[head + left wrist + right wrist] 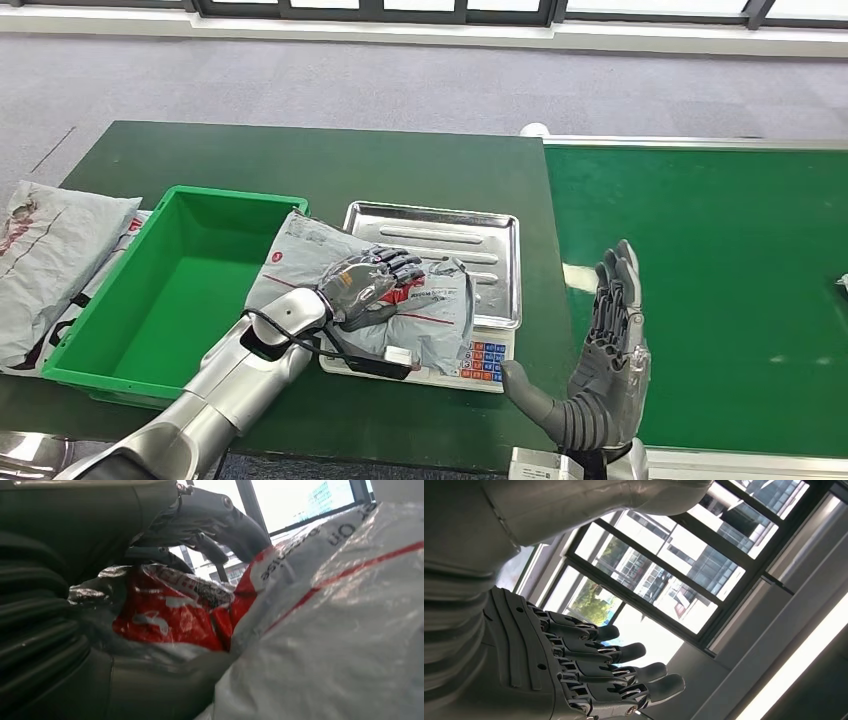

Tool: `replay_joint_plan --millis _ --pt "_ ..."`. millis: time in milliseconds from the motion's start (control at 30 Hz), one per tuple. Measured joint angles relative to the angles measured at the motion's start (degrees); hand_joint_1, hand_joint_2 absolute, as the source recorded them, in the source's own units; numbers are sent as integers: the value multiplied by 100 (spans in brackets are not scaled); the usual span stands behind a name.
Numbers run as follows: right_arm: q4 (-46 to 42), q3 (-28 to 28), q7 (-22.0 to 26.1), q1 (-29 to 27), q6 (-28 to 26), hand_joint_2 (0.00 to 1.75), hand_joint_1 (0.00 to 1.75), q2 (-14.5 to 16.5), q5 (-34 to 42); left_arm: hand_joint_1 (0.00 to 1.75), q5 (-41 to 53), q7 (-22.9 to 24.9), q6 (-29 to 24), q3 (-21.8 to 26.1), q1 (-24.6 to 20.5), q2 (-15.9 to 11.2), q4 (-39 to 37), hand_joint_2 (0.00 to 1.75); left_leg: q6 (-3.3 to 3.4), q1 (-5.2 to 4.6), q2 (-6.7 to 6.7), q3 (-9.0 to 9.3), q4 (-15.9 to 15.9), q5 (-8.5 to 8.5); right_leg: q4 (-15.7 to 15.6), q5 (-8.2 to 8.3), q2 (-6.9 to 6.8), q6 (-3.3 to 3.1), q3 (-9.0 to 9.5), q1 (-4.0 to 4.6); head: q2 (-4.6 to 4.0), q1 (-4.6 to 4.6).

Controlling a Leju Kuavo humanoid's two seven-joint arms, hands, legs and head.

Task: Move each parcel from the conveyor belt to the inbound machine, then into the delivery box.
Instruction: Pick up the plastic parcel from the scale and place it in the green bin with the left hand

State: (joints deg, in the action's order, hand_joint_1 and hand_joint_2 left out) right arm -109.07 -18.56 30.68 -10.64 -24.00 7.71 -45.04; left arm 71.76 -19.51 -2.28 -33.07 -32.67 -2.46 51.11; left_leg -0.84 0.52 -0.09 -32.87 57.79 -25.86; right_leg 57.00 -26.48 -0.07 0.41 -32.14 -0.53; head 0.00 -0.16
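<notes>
A grey plastic parcel with red print lies across the steel tray of the inbound scale, its left end over the rim of the green delivery box. My left hand grips the parcel from above. In the left wrist view its fingers curl over the crumpled parcel and the thumb lies beneath it. My right hand stands open and upright at the left edge of the green conveyor belt, holding nothing. The right wrist view has that hand with its fingers stretched out.
Two more grey parcels lie on the dark green table left of the box. The scale's keypad faces me. A small pale corner of something shows at the belt's right edge. The box is empty inside.
</notes>
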Motion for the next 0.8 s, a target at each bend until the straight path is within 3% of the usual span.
replay_joint_plan --millis 667,733,800 --pt "1 0 -127 75 64 175 0 -91 61 175 -489 -204 803 -237 -176 -439 -179 175 -14 0 20 -2 -2 -2 3 6 20 -11 -14 14 0 1" --pt "1 0 -127 67 43 175 0 -92 61 175 -520 -184 649 -257 -210 -454 -202 175 -16 0 23 0 -2 -1 3 7 22 -13 -16 14 0 0" --pt "-22 0 -128 8 -13 175 0 -93 14 175 -426 86 48 -260 -195 -440 -168 175 -19 0 22 -2 -2 2 4 9 21 -16 -23 14 0 0"
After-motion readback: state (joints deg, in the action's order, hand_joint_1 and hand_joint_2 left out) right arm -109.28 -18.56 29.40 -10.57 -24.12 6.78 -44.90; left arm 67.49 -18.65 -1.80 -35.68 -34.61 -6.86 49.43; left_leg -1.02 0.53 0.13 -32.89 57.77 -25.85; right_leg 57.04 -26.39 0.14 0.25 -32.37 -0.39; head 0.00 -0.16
